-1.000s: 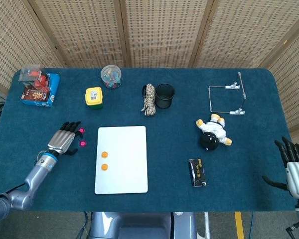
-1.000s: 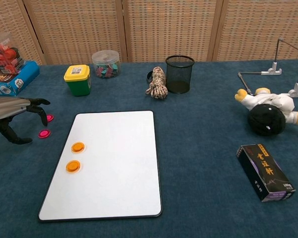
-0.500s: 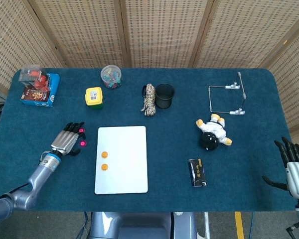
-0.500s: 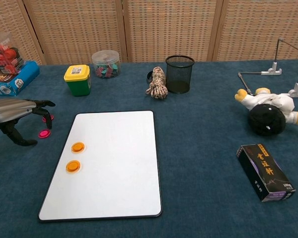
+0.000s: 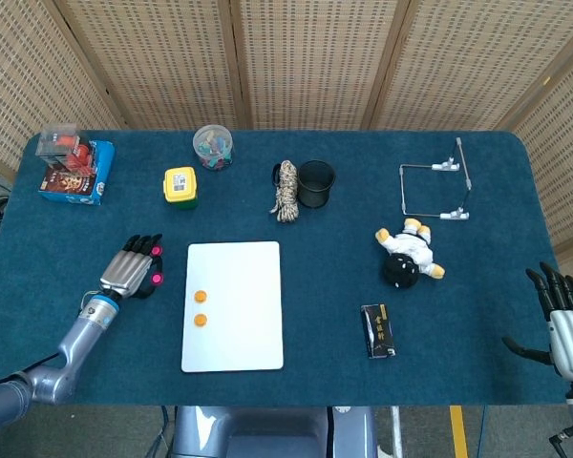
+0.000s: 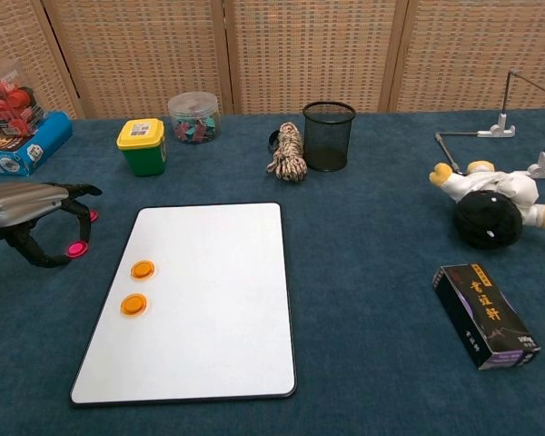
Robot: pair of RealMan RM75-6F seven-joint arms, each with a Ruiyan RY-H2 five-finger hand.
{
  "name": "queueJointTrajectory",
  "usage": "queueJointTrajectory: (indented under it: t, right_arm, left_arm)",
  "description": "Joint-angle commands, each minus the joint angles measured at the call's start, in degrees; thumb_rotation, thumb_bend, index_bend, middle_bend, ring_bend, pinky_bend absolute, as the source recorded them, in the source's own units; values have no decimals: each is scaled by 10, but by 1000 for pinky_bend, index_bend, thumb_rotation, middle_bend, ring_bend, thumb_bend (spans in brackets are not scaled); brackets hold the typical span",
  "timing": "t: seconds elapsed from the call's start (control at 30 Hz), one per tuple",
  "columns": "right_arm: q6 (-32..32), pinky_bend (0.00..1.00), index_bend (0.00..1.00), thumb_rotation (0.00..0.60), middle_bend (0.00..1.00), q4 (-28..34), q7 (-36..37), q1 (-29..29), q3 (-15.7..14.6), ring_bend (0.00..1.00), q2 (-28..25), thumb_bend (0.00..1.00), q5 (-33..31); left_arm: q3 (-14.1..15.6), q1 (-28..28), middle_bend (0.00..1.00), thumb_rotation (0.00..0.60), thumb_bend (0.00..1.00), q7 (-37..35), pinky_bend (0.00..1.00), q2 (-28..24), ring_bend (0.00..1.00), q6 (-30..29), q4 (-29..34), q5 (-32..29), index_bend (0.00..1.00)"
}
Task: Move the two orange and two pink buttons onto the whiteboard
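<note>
A yellow box (image 5: 180, 185), a jar (image 5: 213, 146), rope (image 5: 286, 191) and a black cup (image 5: 316, 183) sit far back on the blue worktop (image 5: 334, 315). The whiteboard (image 5: 234, 305), long side near to far, holds two orange buttons (image 5: 201, 308). Left of it, the left hand (image 5: 131, 270) pinches one pink button (image 6: 75, 248); the other (image 6: 93, 215) lies beside it. The right hand (image 5: 562, 315) is spread wide, far right.

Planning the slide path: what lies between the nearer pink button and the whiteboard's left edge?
Only bare blue cloth separates the pink button from the whiteboard, clearest in the chest view.
</note>
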State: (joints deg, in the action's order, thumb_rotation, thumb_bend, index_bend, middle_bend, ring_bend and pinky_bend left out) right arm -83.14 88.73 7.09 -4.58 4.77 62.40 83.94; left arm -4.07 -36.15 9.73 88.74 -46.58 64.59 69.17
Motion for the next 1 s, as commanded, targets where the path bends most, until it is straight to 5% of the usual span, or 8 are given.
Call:
queueJointTrajectory:
  t: [0.03,0.53,1.0]
  right_arm:
    - [0,0,0,600,0,0,0,0,0,0,0,0,0]
    - [1,0,0,600,0,-1,3,-1,-1,0,-1,0,2]
    - [3,0,0,600,0,-3,13,-1,-1,0,-2,0,1]
  left_arm:
    - [-2,1,0,600,375,-3,0,-8,0,-5,10,3,516]
    - [-12,-14,0,600,369,34,0,-85,0,-66,241,74,516]
    - [-12,-51,0,600,366,123,0,-18,0,-28,262,-2,516]
